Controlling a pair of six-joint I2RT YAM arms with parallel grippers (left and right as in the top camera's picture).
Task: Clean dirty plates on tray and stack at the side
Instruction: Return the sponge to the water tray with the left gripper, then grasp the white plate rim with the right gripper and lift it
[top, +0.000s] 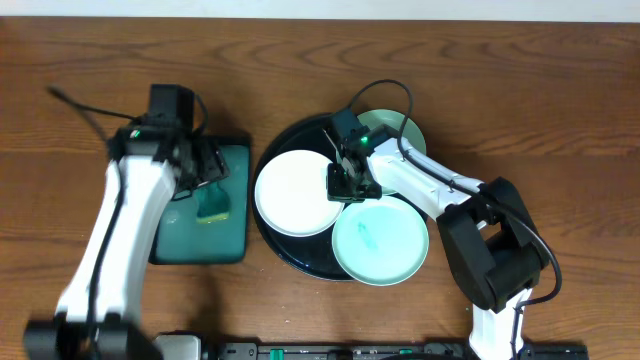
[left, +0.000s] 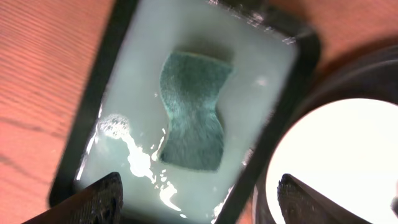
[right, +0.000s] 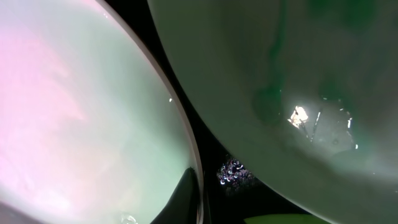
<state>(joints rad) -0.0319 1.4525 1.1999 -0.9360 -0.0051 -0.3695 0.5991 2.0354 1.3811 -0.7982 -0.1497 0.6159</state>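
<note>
The round black tray (top: 285, 243) holds three plates. A white plate (top: 298, 192) lies at its left, one mint-green plate (top: 380, 240) at the front right and another (top: 400, 130) at the back. My right gripper (top: 350, 183) is low between them, shut on the white plate's right rim. In the right wrist view its dark finger (right: 186, 196) rests on the white plate (right: 74, 124), beside a mint-green plate (right: 280, 62) with a teal smear. My left gripper (top: 207, 180) (left: 202, 208) hangs open above the green sponge (left: 193, 112), holding nothing.
The sponge (top: 214, 207) lies in a rectangular black tray (top: 190, 240) of cloudy water left of the round tray. In the left wrist view the white plate (left: 348, 155) shows at the right. Bare wooden table surrounds both trays.
</note>
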